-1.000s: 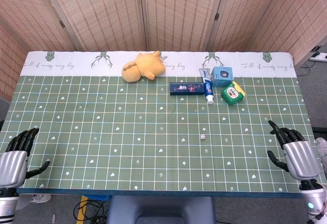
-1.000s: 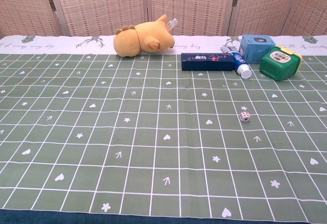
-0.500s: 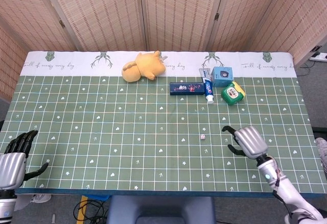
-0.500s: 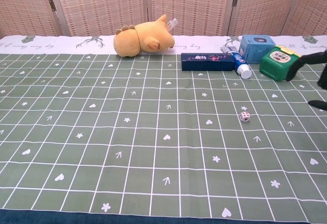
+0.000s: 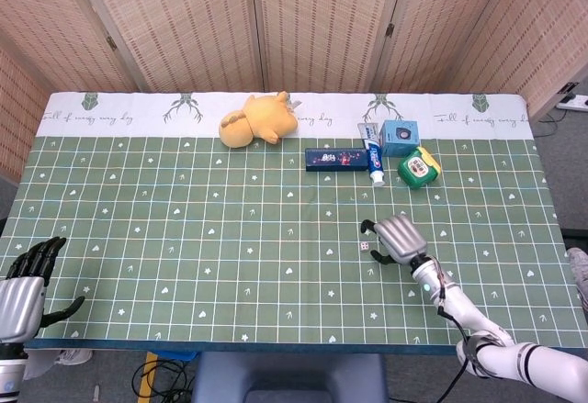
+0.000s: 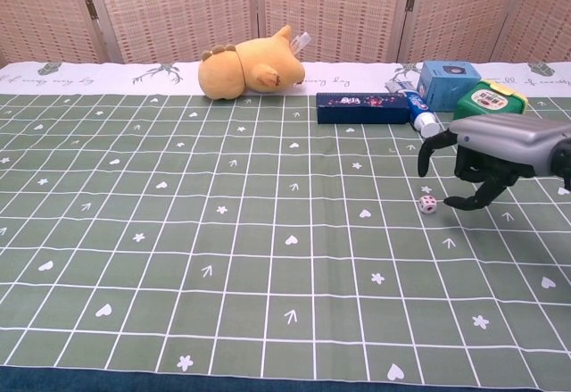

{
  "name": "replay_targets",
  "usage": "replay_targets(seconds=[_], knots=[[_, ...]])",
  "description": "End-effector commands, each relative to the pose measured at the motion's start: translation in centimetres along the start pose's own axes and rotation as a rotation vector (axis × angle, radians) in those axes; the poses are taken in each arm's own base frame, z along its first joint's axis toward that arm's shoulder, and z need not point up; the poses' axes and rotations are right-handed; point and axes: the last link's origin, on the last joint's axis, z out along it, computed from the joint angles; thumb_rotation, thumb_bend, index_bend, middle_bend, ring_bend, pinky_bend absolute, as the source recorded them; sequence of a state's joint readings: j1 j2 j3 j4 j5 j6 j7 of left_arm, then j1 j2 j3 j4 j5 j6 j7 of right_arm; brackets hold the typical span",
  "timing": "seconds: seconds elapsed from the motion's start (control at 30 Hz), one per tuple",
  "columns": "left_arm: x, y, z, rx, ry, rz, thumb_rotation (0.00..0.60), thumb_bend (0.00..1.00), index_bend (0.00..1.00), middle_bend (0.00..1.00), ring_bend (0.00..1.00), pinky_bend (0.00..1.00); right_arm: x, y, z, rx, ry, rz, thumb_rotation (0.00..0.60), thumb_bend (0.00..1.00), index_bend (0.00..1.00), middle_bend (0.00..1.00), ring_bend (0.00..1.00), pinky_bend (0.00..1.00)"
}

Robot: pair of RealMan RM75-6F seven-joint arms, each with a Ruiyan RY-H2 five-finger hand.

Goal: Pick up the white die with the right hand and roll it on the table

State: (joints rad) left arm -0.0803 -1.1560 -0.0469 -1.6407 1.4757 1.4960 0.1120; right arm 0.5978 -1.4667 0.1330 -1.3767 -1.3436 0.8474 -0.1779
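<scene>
The white die (image 5: pixel 365 248) (image 6: pixel 428 204) lies on the green checked tablecloth, right of the middle. My right hand (image 5: pixel 396 238) (image 6: pixel 486 154) hovers just to the right of the die, palm down, fingers curved and apart, holding nothing; its fingertips (image 6: pixel 425 162) hang close on either side of the die without touching it. My left hand (image 5: pixel 25 282) hovers open at the table's near left corner, seen only in the head view.
Along the back stand a yellow plush toy (image 5: pixel 258 119), a dark blue box (image 5: pixel 335 159), a toothpaste tube (image 5: pixel 374 160), a light blue box (image 5: pixel 400 136) and a green container (image 5: pixel 418 167). The white strip of the tablecloth (image 5: pixel 138 109) runs along the far edge.
My right hand has swept in from the table's right edge leftward to the die's side. The die and the left hand have stayed where they were.
</scene>
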Motion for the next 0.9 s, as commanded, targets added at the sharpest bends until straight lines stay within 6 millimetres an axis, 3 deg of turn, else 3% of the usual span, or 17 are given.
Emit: replay_targets(seconds=[0.03, 0.4, 0.9], knots=[[-0.1, 0.0, 0.0, 0.001, -0.001, -0.003, 0.600, 0.20, 0.09, 0.11, 0.11, 0.18, -0.5, -0.1, 0.4, -0.001, -0.018, -0.007, 0.600, 0.25, 0.42, 0.98, 1.00, 1.00], [-0.1, -0.5, 0.1, 0.014, -0.001, -0.003, 0.600, 0.20, 0.09, 0.11, 0.11, 0.18, -1.5, -0.3, 1.4, -0.006, -0.037, -0.012, 0.600, 0.27, 0.46, 0.98, 1.00, 1.00], [-0.3, -0.8, 0.0, 0.022, -0.010, 0.000, 0.600, 0.20, 0.09, 0.11, 0.11, 0.18, -1.5, -0.4, 2.2, -0.001, -0.024, -0.002, 0.600, 0.34, 0.62, 0.98, 1.00, 1.00]])
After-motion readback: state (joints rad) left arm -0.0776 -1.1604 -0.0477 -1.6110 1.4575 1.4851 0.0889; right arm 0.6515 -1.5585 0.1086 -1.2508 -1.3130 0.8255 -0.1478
